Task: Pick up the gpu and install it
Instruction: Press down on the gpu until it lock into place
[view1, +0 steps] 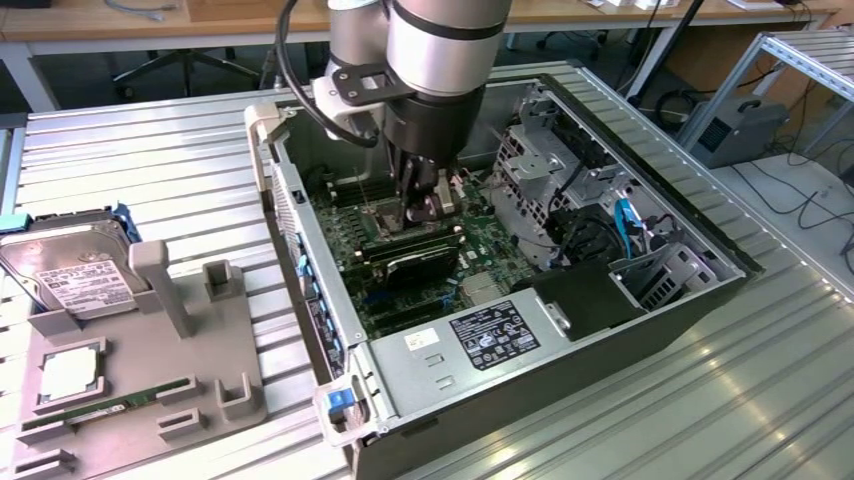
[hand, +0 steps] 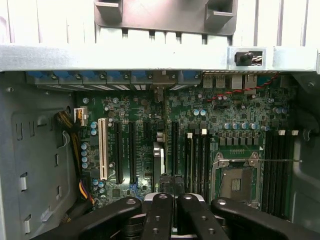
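The gpu (view1: 416, 262) stands on edge inside the open computer case (view1: 694, 290), its dark face showing, low over the green motherboard (view1: 387, 300). My gripper (view1: 424, 208) reaches down into the case right above it. In the wrist view the gpu (hand: 163, 145) runs edge-on as a thin line from the rear slot openings to my gripper (hand: 174, 212). The black fingers (hand: 159, 215) are pressed close together around the card's near end. The card lies along the black expansion slots, next to the white slot (hand: 103, 149).
Outside the case, on the exterior view's left, a grey fixture tray (view1: 134, 400) holds a silver hard drive (view1: 74, 270), a CPU (view1: 67, 372) and a RAM stick (view1: 100, 410). The power supply (view1: 487, 335) and drive cage (view1: 534, 170) crowd the case. The CPU socket (hand: 235, 182) is bare.
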